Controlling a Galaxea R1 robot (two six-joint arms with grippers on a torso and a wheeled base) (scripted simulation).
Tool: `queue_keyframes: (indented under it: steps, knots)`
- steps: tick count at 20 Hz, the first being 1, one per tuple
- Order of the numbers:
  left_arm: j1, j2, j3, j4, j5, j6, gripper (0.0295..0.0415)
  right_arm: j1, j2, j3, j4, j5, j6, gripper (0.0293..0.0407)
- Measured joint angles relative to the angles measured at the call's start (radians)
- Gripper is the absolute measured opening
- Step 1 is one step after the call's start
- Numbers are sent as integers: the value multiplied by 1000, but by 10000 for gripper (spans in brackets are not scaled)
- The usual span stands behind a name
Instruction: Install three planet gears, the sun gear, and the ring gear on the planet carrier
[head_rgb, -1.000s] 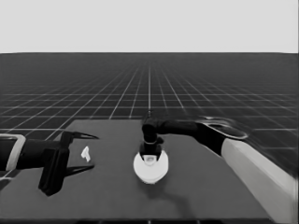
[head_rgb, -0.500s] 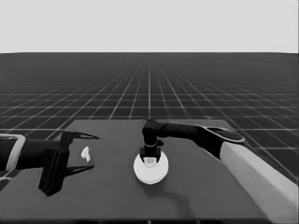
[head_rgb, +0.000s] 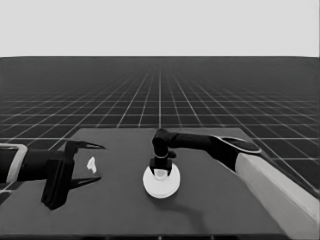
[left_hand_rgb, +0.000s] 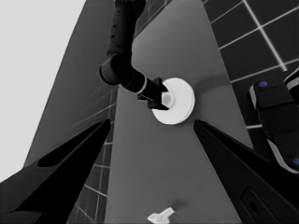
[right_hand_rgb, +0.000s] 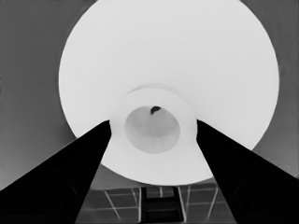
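Looking down across the tabletop (head_rgb: 210, 210), I've got the right end effector (head_rgb: 161, 170) standing straight over the larger round part (head_rgb: 161, 181), which sits about mid-tabletop, slightly toward my side. From the right wrist camera the larger round part (right_hand_rgb: 168, 88) fills nearly everything, and its raised centre hub (right_hand_rgb: 154, 126) sits squarely between my two fingers (right_hand_rgb: 60, 182). The fingers press against either side of that hub, so I read the right end effector as closed on it. The left wrist camera shows the same: right end effector (left_hand_rgb: 161, 98) planted on the middle of the larger round part (left_hand_rgb: 180, 100).

My left end effector (head_rgb: 82, 165) waits over the tabletop's left end, fingers wide apart, with a thin white piece (head_rgb: 91, 164) lying between them on the surface, not held.

Room-wise, the larger round part is well clear of every tabletop edge, with bare dark surface to its right and toward the near edge.
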Motion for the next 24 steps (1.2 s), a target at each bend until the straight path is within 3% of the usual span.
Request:
queue_keyframes:
  steps: [24]
  knots:
    - [0, 0, 0, 0, 0, 0, 385, -1, 0, 0, 0, 0, 209, 353]
